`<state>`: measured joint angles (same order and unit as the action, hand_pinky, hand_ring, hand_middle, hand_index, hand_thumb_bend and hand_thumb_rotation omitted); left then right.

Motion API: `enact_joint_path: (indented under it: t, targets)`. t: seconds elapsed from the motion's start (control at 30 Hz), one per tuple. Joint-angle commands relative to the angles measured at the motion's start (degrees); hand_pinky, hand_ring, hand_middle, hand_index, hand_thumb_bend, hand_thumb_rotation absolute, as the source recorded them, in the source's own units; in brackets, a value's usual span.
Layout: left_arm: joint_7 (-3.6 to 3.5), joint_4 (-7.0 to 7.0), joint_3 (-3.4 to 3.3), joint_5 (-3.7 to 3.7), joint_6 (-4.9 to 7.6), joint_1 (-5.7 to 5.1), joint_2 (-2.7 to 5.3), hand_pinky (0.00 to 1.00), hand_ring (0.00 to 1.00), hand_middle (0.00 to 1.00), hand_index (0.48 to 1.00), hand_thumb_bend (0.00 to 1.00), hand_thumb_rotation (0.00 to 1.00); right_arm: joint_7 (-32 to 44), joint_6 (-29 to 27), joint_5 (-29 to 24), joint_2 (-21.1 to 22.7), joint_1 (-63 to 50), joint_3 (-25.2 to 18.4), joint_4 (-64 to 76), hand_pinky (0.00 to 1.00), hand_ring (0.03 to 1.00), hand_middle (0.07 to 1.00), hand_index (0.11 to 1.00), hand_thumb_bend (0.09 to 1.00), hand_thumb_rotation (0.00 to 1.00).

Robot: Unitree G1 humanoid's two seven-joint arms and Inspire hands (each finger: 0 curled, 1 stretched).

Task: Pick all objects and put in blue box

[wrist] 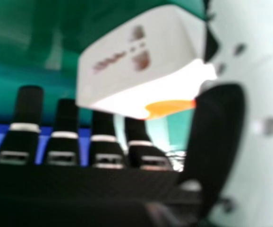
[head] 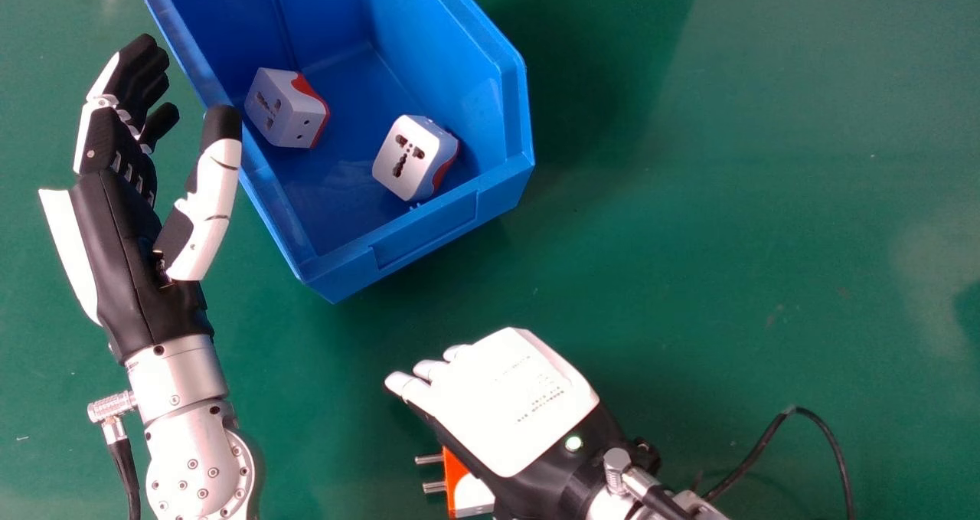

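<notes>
While the right hand (head: 509, 401) is placed over the near part of the table, back turned up, its fingers (wrist: 27, 106) are left extended, not curled round anything. Between them and the thumb (wrist: 217, 127), a white-and-orange plug adapter (head: 468, 488) is seen in the right hand view. Whether it is touched by the thumb cannot be told. In the head view it is partly covered by the hand, with two metal pins pointed left. Part of the blue box (head: 429, 233) is also seen past the fingers in the right hand view.

Farther out, the box is set beyond the hand, angled on the green table (head: 727, 275). Two white adapters with red trim are contained in it, apart from each other. The left adapter (head: 287, 110) is placed near the left wall; the right adapter (head: 409, 156) is tilted near the front right corner, socket face visible. Just beside the box's left wall, the left hand (head: 126, 237) is held open, its thumb overlapping the rim in the head view.
</notes>
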<state>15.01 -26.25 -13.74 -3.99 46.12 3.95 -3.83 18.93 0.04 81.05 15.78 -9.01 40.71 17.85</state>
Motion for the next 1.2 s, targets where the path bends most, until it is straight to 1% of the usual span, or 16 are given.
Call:
enact_joint_path:
  t: [0.0, 0.27, 0.33, 0.57, 0.67, 0.7, 0.73, 0.77, 0.8, 0.83, 0.87, 0.9, 0.93, 1.0, 1.1, 1.17]
  targets:
    - [0.08, 0.19, 0.13, -0.69, 1.72, -0.14, -0.29, 0.82, 0.84, 0.83, 0.792, 0.62, 0.44, -0.1, 0.1, -0.8, -0.3, 0.8, -0.1, 0.2, 0.67, 0.827, 0.848, 0.86, 0.791, 0.04]
    - [-0.36, 0.17, 0.12, 0.03, 1.53, -0.07, -0.26, 0.82, 0.84, 0.83, 0.791, 0.63, 0.45, 0.7, 0.4, -1.2, -0.6, 1.3, 0.1, -0.3, 0.65, 0.817, 0.844, 0.85, 0.776, 0.02]
    - [-0.09, 0.08, 0.06, -0.35, 1.56, -0.03, -0.31, 0.82, 0.84, 0.83, 0.79, 0.63, 0.45, 0.0, 0.5, -1.2, -0.8, 1.3, 0.3, -0.8, 0.64, 0.813, 0.842, 0.845, 0.761, 0.01]
    - [0.17, 0.54, 0.12, -0.8, 1.25, 0.01, -0.3, 0.82, 0.84, 0.83, 0.789, 0.64, 0.45, -2.0, 0.0, -4.5, -1.1, 1.0, 0.1, -1.7, 0.58, 0.782, 0.825, 0.787, 0.718, 0.0]
    - [0.23, 0.98, 0.08, -0.74, 0.72, -0.01, -0.24, 0.82, 0.84, 0.83, 0.791, 0.64, 0.46, -5.3, -1.1, -7.6, -1.0, 0.8, -0.2, -2.9, 0.51, 0.668, 0.77, 0.717, 0.686, 0.0]
    - [0.21, 1.15, 0.08, -0.78, 0.6, -0.03, -0.28, 0.82, 0.84, 0.83, 0.791, 0.64, 0.46, -6.4, -1.4, -8.4, -1.0, 0.8, -0.2, -3.4, 0.51, 0.668, 0.77, 0.717, 0.686, 0.0]
    - [0.18, 1.29, 0.09, -0.8, 0.51, -0.04, -0.32, 0.82, 0.84, 0.83, 0.79, 0.64, 0.46, -7.1, -1.6, -8.9, -1.0, 0.9, -0.2, -3.8, 0.47, 0.62, 0.707, 0.675, 0.654, 0.0]
    - [0.04, 1.5, 0.11, -0.61, 0.48, -0.03, -0.3, 0.82, 0.84, 0.83, 0.79, 0.64, 0.46, -8.0, -1.8, -9.6, -1.2, 1.0, -0.2, -4.3, 0.47, 0.62, 0.707, 0.675, 0.654, 0.0]
    - [-0.12, 1.75, 0.16, -0.4, 0.42, -0.05, -0.26, 0.82, 0.84, 0.83, 0.791, 0.64, 0.46, -8.7, -1.9, -10.4, -1.3, 1.1, -0.2, -4.7, 0.42, 0.557, 0.661, 0.638, 0.628, 0.0]
    - [-0.4, 2.0, 0.24, -0.02, 0.38, -0.07, -0.19, 0.82, 0.84, 0.83, 0.791, 0.64, 0.46, -9.1, -2.0, -11.2, -1.5, 1.1, -0.2, -5.1, 0.42, 0.557, 0.661, 0.638, 0.628, 0.0]
    - [-0.53, 2.27, 0.3, 0.12, 0.22, -0.13, -0.14, 0.82, 0.85, 0.83, 0.791, 0.64, 0.46, -9.8, -2.0, -12.0, -1.7, 1.0, -0.2, -5.5, 0.37, 0.5, 0.624, 0.608, 0.608, 0.0]
    - [-0.59, 2.49, 0.34, 0.13, 0.05, -0.2, -0.13, 0.82, 0.85, 0.83, 0.791, 0.64, 0.46, -10.6, -2.1, -12.5, -1.8, 1.0, -0.2, -5.8, 0.37, 0.5, 0.624, 0.608, 0.608, 0.0]
    - [-0.62, 2.7, 0.36, 0.13, -0.16, -0.26, -0.1, 0.82, 0.85, 0.83, 0.792, 0.64, 0.46, -11.3, -2.4, -13.1, -1.8, 1.1, -0.2, -6.1, 0.33, 0.459, 0.594, 0.584, 0.592, 0.0]
    - [-0.66, 2.96, 0.35, 0.04, -0.41, -0.33, -0.08, 0.82, 0.85, 0.83, 0.792, 0.64, 0.46, -13.3, -3.3, -14.6, -1.9, 1.1, -0.3, -6.9, 0.33, 0.459, 0.594, 0.584, 0.592, 0.0]
    - [-0.7, 2.77, 0.27, -0.03, -0.25, -0.2, -0.16, 0.82, 0.85, 0.83, 0.796, 0.63, 0.45, -14.7, -3.6, -15.8, -1.9, 1.1, -0.3, -7.4, 0.24, 0.357, 0.536, 0.535, 0.56, 0.0]
    - [-0.79, 2.83, 0.27, 0.11, -0.33, -0.18, -0.13, 0.82, 0.85, 0.83, 0.797, 0.63, 0.45, -15.6, -3.9, -16.5, -1.9, 1.1, -0.2, -7.7, 0.22, 0.331, 0.523, 0.525, 0.553, 0.0]
